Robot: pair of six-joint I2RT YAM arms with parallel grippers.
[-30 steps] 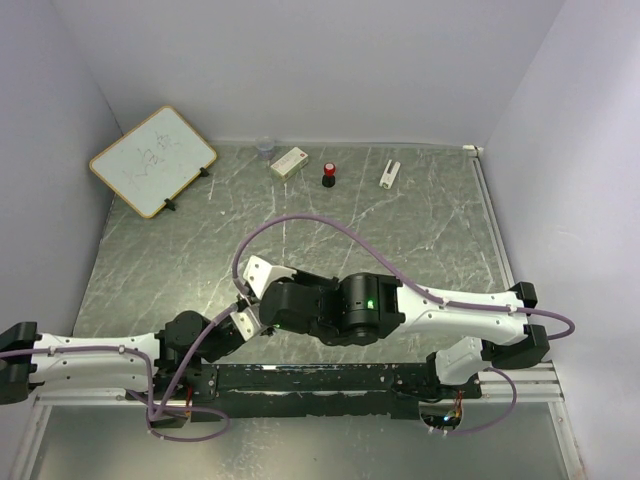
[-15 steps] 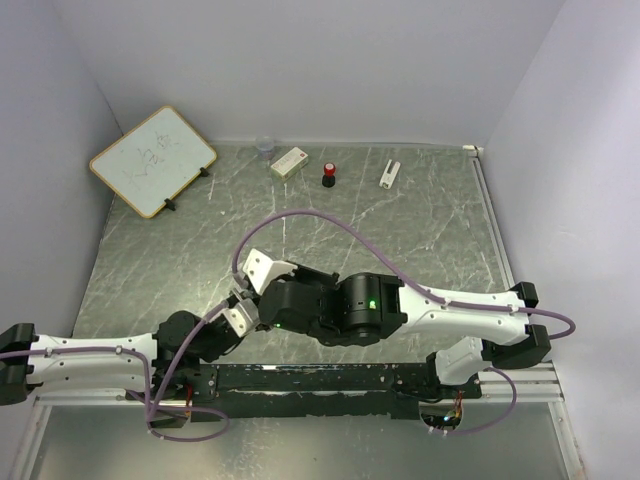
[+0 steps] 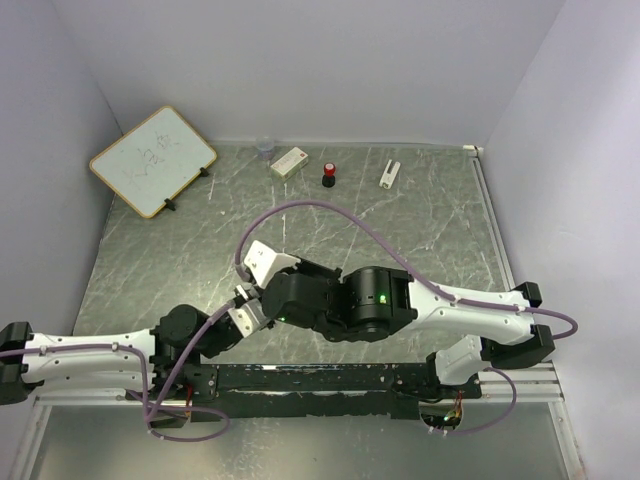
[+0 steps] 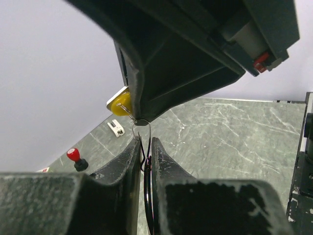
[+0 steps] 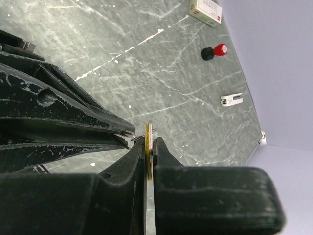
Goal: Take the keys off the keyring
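Observation:
In the left wrist view my left gripper is shut on the keyring, a thin wire loop that sticks out past the fingertips. The yellow-headed key hangs on it and is pinched by the right gripper's fingers just above. In the right wrist view my right gripper is shut on that yellow key, seen edge-on, with the keyring at its tip and the left fingers beside it. In the top view the two grippers meet tip to tip, left and right. The green key is hidden.
At the back of the table stand a whiteboard, a small clear cup, a white box, a red-capped black knob and a white block. Purple cables arch over the arms.
Both grippers stay joined at the ring and key. The pair has risen slightly, with hardly any shift sideways.

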